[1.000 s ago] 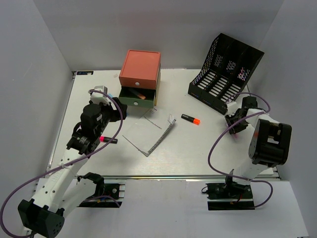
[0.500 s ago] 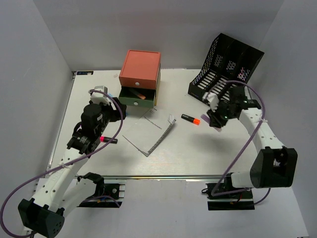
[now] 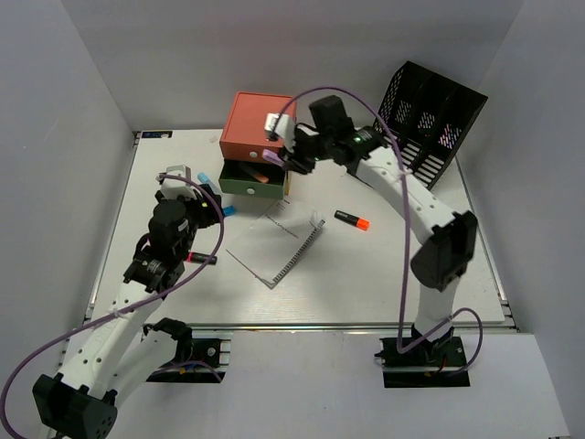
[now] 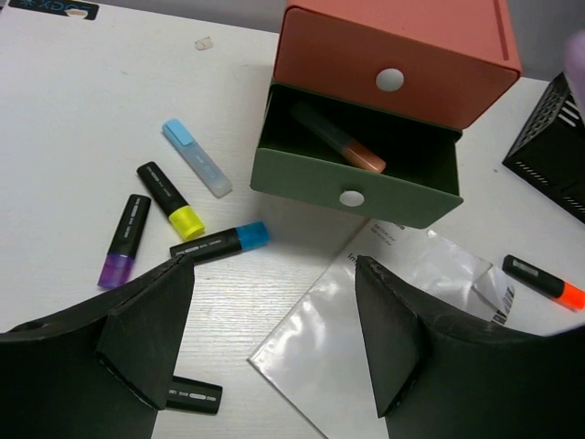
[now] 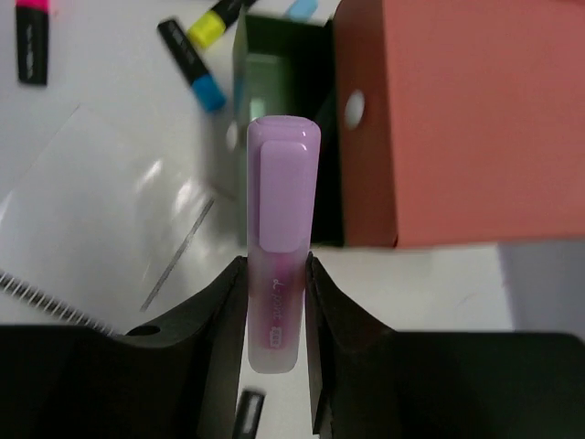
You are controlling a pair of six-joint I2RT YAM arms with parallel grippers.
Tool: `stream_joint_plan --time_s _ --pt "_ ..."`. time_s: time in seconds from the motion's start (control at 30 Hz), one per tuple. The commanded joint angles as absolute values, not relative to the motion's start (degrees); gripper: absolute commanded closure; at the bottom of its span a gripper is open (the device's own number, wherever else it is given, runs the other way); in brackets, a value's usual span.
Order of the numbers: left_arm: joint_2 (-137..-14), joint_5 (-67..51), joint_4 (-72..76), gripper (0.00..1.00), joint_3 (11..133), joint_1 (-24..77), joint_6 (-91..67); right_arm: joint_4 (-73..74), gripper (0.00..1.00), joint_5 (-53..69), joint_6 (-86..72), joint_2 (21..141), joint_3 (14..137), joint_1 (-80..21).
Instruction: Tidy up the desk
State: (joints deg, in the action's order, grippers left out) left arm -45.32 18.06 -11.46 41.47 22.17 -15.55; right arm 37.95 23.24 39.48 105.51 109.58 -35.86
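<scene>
Swung from three o'clock to the drawer box (image 3: 259,128) at twelve.
Pinching purple highlighter (image 5: 282,192) in right gripper (image 5: 276,265), likely drawer-bound; with left gripper (image 4: 272,274) spread at nine.

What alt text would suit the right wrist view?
The right hand grips a lilac highlighter, with the open green drawer of an orange box behind it. A notebook lies at left, markers beyond it.

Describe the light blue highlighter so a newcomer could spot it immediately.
Find the orange-topped drawer box with its green drawer pulled open on the white desk. Left of the drawer lies a cluster of highlighters; the pale frosted blue highlighter is the only one without a black barrel.
</scene>
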Motion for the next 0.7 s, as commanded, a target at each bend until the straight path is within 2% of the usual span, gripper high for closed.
stream_joint_plan --time_s 0.0,0.17,0.4,0.47,0.53,0.6,0.67 --pt "-45.4 21.1 -10.2 0.19 41.0 22.5 -14.1 34.9 1.00 19.7 38.8 111.5 119.6 -39.5" --pt "-45.6 21.8 -10.3 0.19 41.0 22.5 -13.8 26.8 1.00 15.9 39.1 118.6 123.1 -42.3" --pt "-45.4 21.3 -10.2 0.19 41.0 22.5 -13.6 21.4 0.98 10.9 39.3 122.7 123.1 -43.1" --pt "-45.4 20.8 -10.0 0.19 41.0 22.5 -13.7 21.2 0.92 10.1 40.0 123.5 123.1 -43.1" --pt "-45.4 20.2 -9.8 0.19 40.8 22.5 -13.8 21.4 0.72 9.1 40.6 123.9 123.3 -43.0" --pt "-45.6 19.9 -9.8 0.19 40.9 22.5 -14.0 22.5 0.62 8.8 41.0 124.7 123.5 -43.2" --pt "-46.0 19.6 -10.0 0.19 41.0 22.5 -14.1 23.7 0.56 8.8 40.9 125.2 124.3 -43.3"
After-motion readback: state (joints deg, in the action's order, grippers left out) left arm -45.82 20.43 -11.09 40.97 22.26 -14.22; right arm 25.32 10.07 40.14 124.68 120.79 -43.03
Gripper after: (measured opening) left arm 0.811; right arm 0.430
